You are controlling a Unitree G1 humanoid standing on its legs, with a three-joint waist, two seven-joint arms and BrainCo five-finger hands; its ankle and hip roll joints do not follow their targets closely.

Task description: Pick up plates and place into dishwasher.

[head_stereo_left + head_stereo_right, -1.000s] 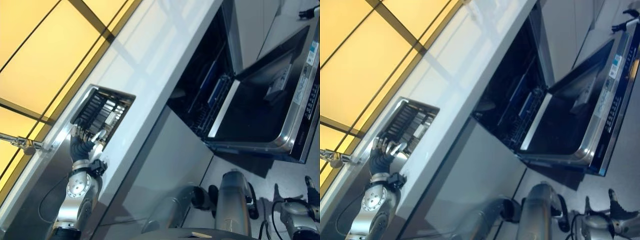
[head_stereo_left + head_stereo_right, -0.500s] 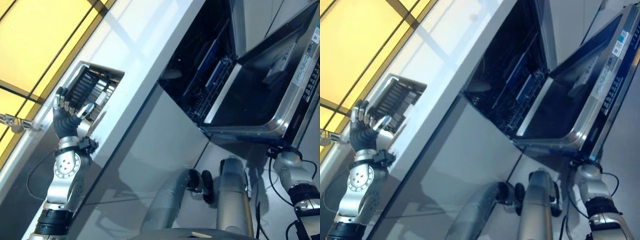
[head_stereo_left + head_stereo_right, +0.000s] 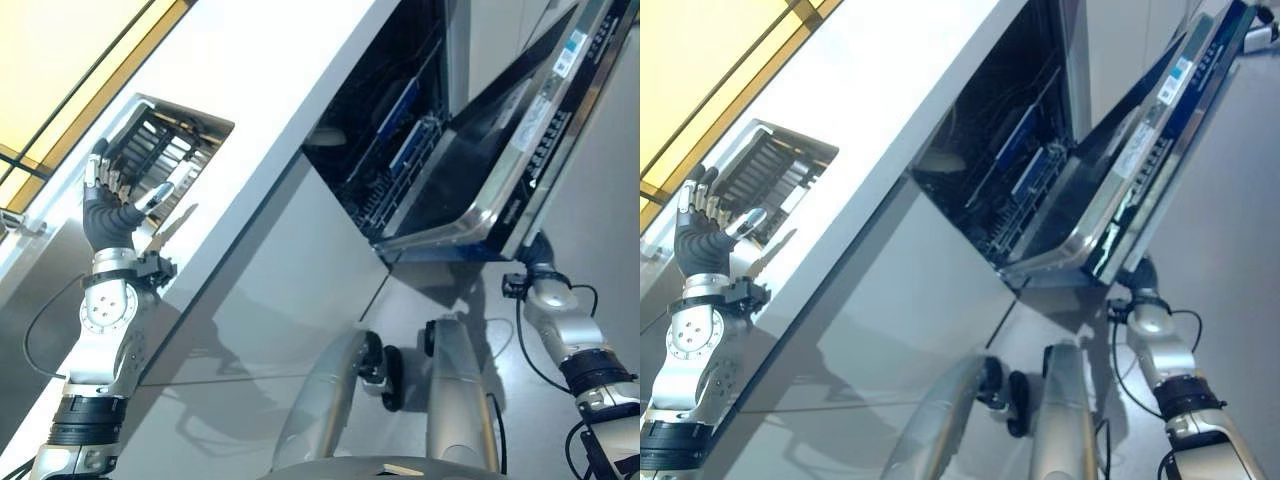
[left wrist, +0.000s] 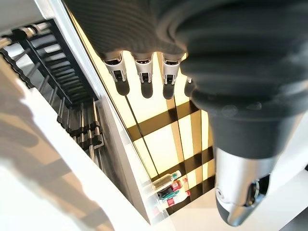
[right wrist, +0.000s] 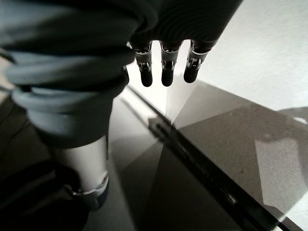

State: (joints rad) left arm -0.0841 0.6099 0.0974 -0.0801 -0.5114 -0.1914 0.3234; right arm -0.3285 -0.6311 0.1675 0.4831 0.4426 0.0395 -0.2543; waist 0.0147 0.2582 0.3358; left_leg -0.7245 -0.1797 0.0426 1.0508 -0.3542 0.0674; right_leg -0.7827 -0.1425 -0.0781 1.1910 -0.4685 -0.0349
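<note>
I held left hand [image 3: 108, 205] open, empty, beside dish rack [image 3: 160, 160] | right hand [image 5: 163, 57] relaxed under dishwasher door [image 3: 500, 150] | couldn't make out plates | expected them stiff, slick, breakable; grasp by rim.

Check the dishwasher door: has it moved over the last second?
Yes. The dishwasher door has swung up toward the dishwasher's opening, now partly closed, with the right hand under its outer edge.

Right hand [image 5: 96, 57], straight fingers [image 5: 167, 65] empty, under the dark dishwasher door [image 5: 216, 159]
</note>
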